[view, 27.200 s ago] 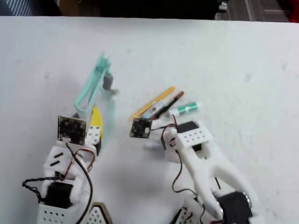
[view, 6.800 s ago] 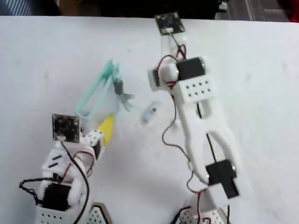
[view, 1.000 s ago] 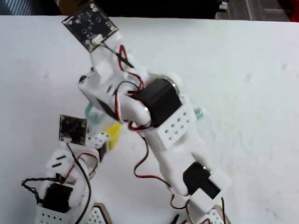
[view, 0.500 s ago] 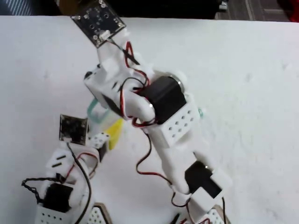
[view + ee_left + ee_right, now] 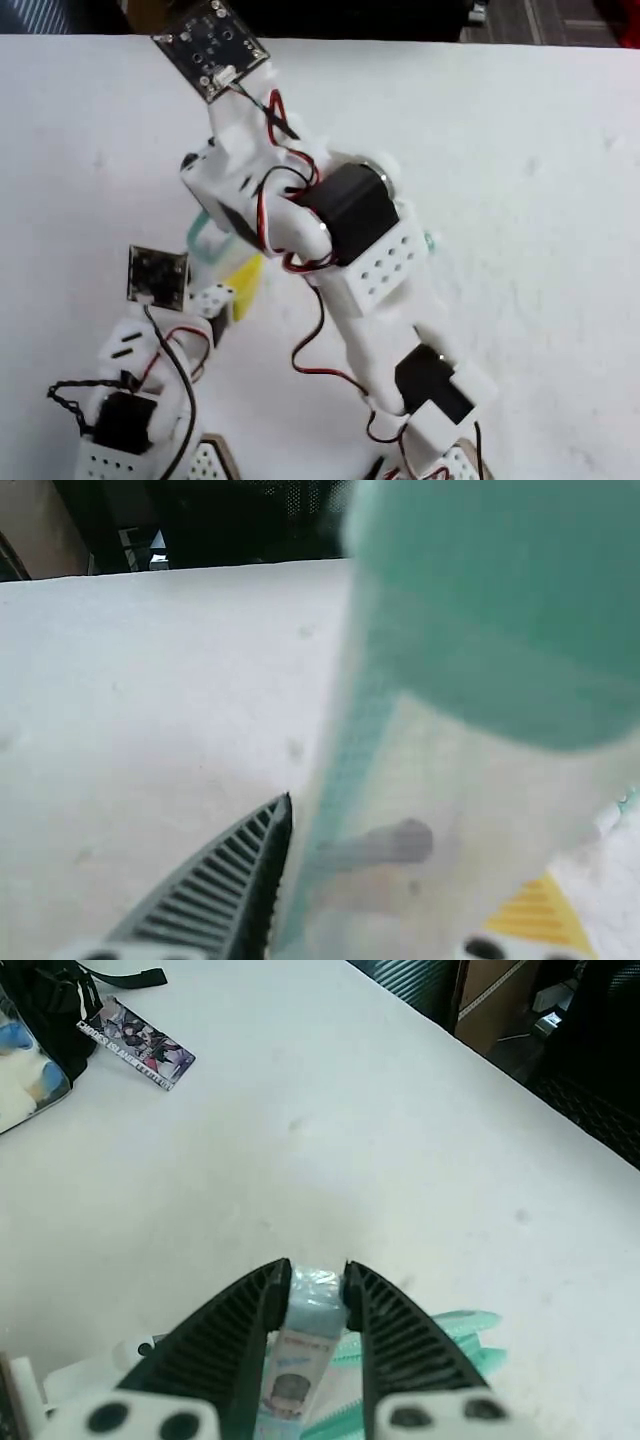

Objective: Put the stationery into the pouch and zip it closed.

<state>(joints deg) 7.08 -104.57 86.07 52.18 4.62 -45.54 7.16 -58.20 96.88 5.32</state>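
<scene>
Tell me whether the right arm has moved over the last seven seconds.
Yes. The right arm has swung left, toward the left arm, and now hangs over the pouch.

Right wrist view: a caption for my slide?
Right gripper clamps a small blue stationery item over the green pouch.

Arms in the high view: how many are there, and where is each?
2. The left arm sits low on the left beside the pouch; the right arm, holding an eraser, stretches diagonally over the pouch.
</scene>
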